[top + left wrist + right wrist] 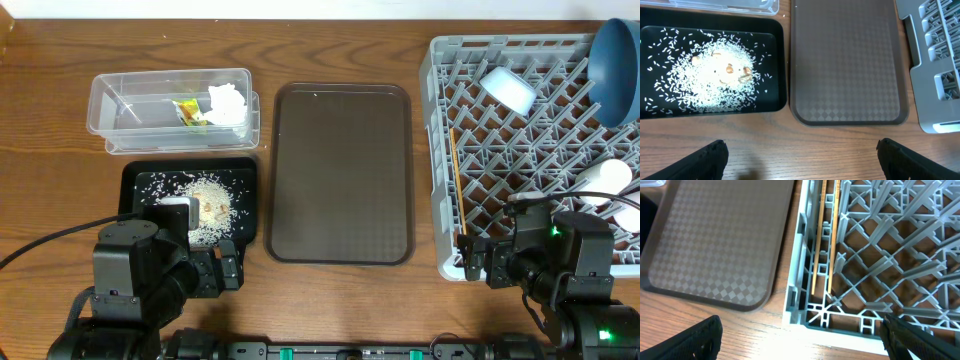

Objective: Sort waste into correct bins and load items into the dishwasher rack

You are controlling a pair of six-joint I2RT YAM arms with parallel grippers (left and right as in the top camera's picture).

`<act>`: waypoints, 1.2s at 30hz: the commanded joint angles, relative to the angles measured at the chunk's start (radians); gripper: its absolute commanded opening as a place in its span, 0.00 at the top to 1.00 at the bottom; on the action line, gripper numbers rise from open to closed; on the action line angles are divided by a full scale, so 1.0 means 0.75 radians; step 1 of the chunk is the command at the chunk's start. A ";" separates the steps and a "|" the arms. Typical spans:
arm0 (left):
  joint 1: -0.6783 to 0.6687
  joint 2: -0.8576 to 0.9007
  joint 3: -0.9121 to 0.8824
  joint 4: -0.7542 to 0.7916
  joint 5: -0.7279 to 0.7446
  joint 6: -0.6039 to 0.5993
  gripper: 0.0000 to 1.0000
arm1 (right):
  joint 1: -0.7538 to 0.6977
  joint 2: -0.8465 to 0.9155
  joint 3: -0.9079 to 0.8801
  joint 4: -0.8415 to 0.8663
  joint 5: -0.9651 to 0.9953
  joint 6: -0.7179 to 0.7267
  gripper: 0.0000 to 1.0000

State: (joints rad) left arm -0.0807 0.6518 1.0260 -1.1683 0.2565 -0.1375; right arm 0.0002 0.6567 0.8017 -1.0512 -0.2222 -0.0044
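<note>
- The left gripper (801, 159) has its jaws spread wide with nothing between them, over the desk (840, 145) just in front of the black tray (775, 95). The rice (715, 80) lies heaped in that tray, ahead of the jaws and to their left.
- The right gripper (800, 341) also has its jaws wide and holds nothing, at the near-left corner of the dishwasher rack (802, 300). The chopsticks (818, 240) lie along the rack's left wall, just ahead.
- The wrapper (189, 112) and tissue (227, 101) sit in the clear tub (110, 95), behind the black tray.
- The light blue bowl (508, 88), dark blue plate (615, 70) and a white cup (605, 180) are in the rack.
- The brown serving tray (340, 170) lies between black tray and rack, with narrow strips of desk on either side.
- Both arms sit at the desk's near edge, their wrist cameras looking down.
</note>
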 commanded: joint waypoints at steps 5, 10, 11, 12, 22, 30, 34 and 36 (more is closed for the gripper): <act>-0.008 0.002 -0.014 0.004 0.007 -0.012 0.02 | -0.006 -0.053 -0.016 0.006 0.153 -0.046 0.01; -0.008 0.002 -0.014 0.004 0.007 -0.013 0.02 | 0.012 -0.192 -0.083 0.157 0.157 -0.056 0.01; -0.008 0.002 -0.014 0.004 0.007 -0.013 0.02 | 0.019 -0.241 -0.123 0.208 0.157 -0.062 0.01; -0.008 0.002 -0.014 0.004 0.007 -0.012 0.02 | 0.025 -0.287 -0.162 0.257 0.157 -0.062 0.01; -0.008 0.002 -0.014 0.004 0.007 -0.013 0.02 | 0.124 -0.770 -0.625 0.842 0.180 -0.061 0.01; -0.008 0.002 -0.014 0.004 0.007 -0.013 0.02 | 0.145 -0.869 -0.921 1.357 0.187 -0.061 0.01; -0.008 0.002 -0.014 0.005 0.007 -0.013 0.02 | 0.146 -0.869 -1.030 1.540 0.217 -0.061 0.01; -0.008 0.002 -0.014 0.004 0.007 -0.013 0.02 | 0.146 -0.869 -1.062 1.587 0.242 -0.062 0.01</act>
State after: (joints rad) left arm -0.0807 0.6525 1.0203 -1.1675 0.2565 -0.1375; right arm 0.0799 0.0116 0.0345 0.1181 -0.0792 -0.0414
